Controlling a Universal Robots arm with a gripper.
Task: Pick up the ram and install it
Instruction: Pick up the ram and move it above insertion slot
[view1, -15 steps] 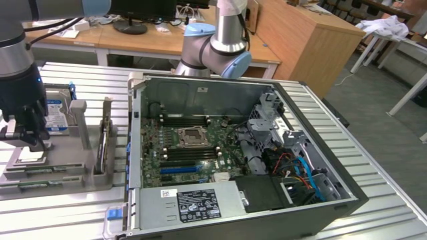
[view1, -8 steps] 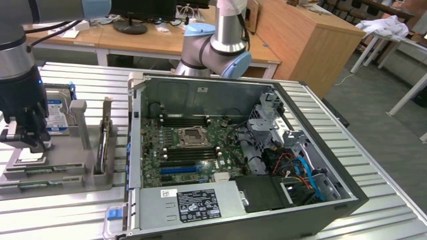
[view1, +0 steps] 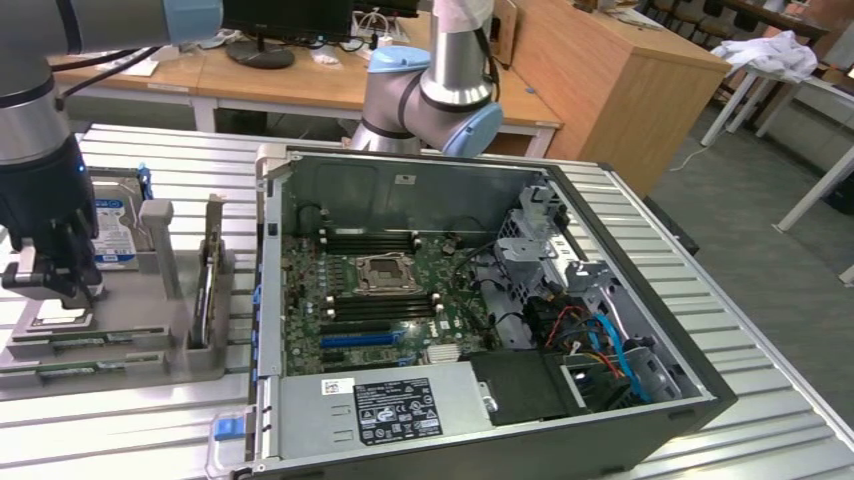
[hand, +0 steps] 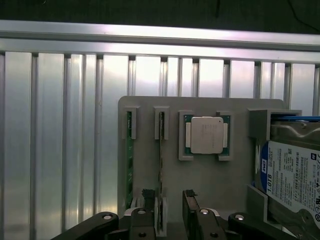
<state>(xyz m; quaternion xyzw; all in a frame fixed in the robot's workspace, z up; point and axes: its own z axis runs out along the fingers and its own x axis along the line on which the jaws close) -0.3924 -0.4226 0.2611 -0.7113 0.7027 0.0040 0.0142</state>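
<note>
Two ram sticks stand on edge in slots of the grey parts holder (hand: 220, 185): one ram stick (hand: 161, 165) and a second ram stick (hand: 129, 165) beside it. My gripper (hand: 168, 200) hovers open above the holder, its dark fingers (hand: 189, 201) straddling the line of the first stick without touching it. In the exterior view the gripper (view1: 56, 292) hangs over the holder at the left, with the green ram sticks (view1: 80, 345) near the holder's front. The open computer case (view1: 667, 330) lies in the middle, its motherboard showing black memory slots (view1: 380, 241).
A silver CPU (hand: 206, 135) sits in the holder next to the ram. A hard drive (hand: 292, 175) with a blue-white label stands at the holder's end. A dark expansion card (view1: 207, 290) stands upright in the holder, beside the case. The ribbed metal table (view1: 747, 330) carries everything.
</note>
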